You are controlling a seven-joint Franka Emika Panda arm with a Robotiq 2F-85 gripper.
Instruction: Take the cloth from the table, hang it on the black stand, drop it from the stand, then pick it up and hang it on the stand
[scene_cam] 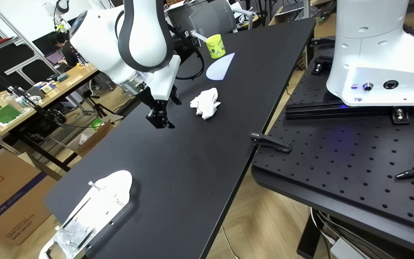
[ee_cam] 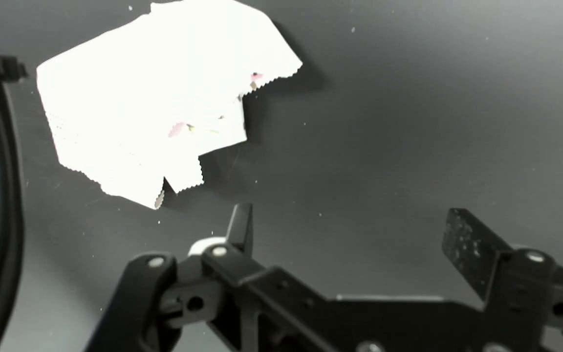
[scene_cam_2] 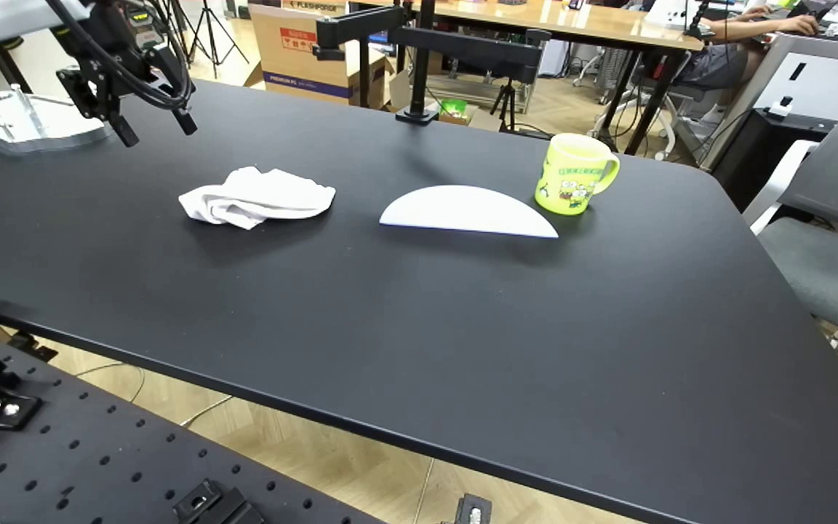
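I'm hovering my black claw (ee_cam: 351, 227) spread wide, and that zigzag-edged white cloth (ee_cam: 149, 93) is just kinda lying crumpled nearby on the smooth matte counter (scene_cam_2: 477, 349).

one cloth (scene_cam_2: 255, 198), one mug (scene_cam_2: 570, 175), one oblong object (scene_cam: 97, 208), one flat piece (scene_cam_2: 466, 211) — one gripper (ee_cam: 347, 225)

The cloth (ee_cam: 140, 93) is white, with some small pink marks. The tabletop (scene_cam_2: 535, 327) and the fingers (ee_cam: 472, 252) are black. The mug (scene_cam_2: 568, 171) is yellow-green, with printed letters and small figures.
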